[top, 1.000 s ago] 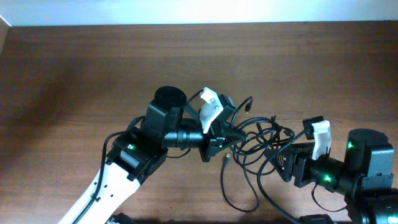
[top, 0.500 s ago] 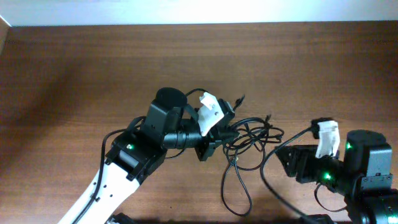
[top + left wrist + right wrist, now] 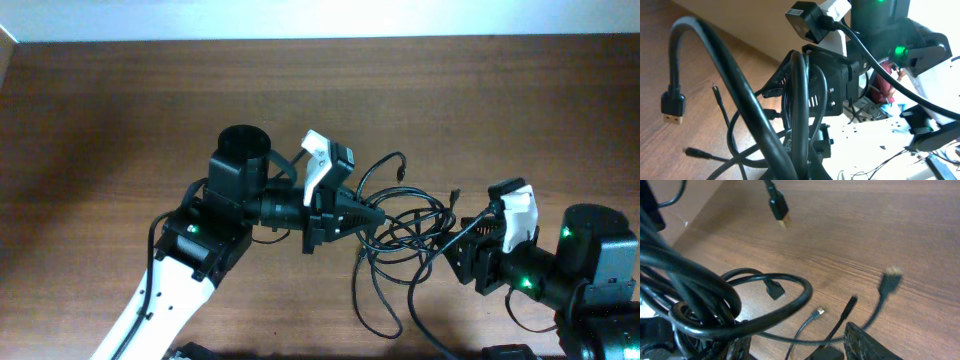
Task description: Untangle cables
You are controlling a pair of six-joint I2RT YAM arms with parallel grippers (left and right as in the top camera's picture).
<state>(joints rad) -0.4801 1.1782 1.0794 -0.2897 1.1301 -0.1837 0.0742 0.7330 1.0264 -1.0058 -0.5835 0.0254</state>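
The cables [image 3: 405, 225] form a black tangle held above the wooden table between the two arms, and one loop [image 3: 380, 310] trails toward the front edge. My left gripper [image 3: 368, 215] is shut on the tangle's left side. In the left wrist view thick strands [image 3: 742, 100] run down into the shut left gripper [image 3: 805, 170], and a USB plug [image 3: 671, 107] hangs free. My right gripper [image 3: 452, 250] sits at the tangle's right edge. Seen from the right wrist, this gripper [image 3: 800, 347] is open; a thin strand [image 3: 840, 320] runs between its fingers beside a thick loop [image 3: 805, 292].
The left arm [image 3: 215, 240] reaches in from the front left. The right arm's body [image 3: 590, 260] stands at the front right. A pale wall edge [image 3: 320, 20] borders the back of the table [image 3: 120, 110]. Loose plug ends [image 3: 781, 211] [image 3: 817, 312] lie or hang nearby.
The left arm has risen slightly and turned its wrist, still gripping the cables, so the tangle is drawn out and reshaped. The right gripper backed off rightward, then came back.
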